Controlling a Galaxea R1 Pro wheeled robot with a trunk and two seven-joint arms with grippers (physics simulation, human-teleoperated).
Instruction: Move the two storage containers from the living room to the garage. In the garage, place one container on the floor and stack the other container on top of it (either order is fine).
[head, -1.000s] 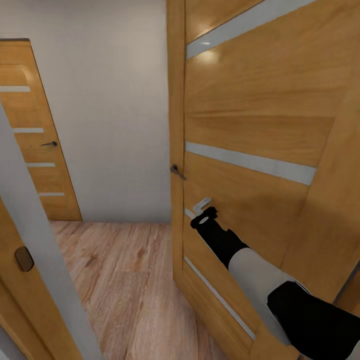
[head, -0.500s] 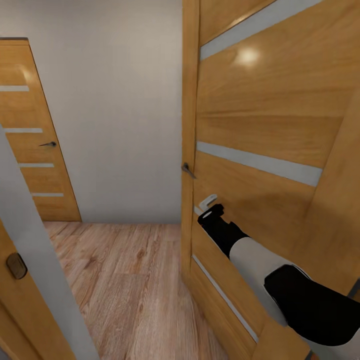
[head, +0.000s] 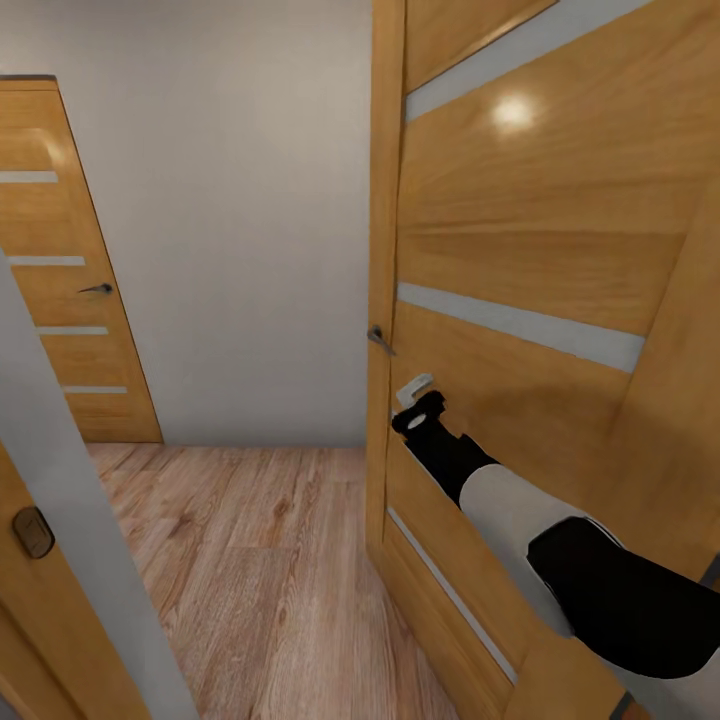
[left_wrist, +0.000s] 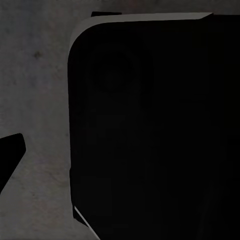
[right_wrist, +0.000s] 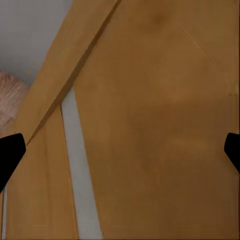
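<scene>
The right end effector (head: 418, 402), fingers spread wide and empty, presses the open door (head: 520, 260) just below its handle (head: 379, 338); the left's state I cannot tell; containers lie somewhere beyond this hallway

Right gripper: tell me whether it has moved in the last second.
Yes. Measured against the closed far door, the right gripper has shifted right and slightly up, along with the open door it reaches toward; the wall between shows wider.
</scene>
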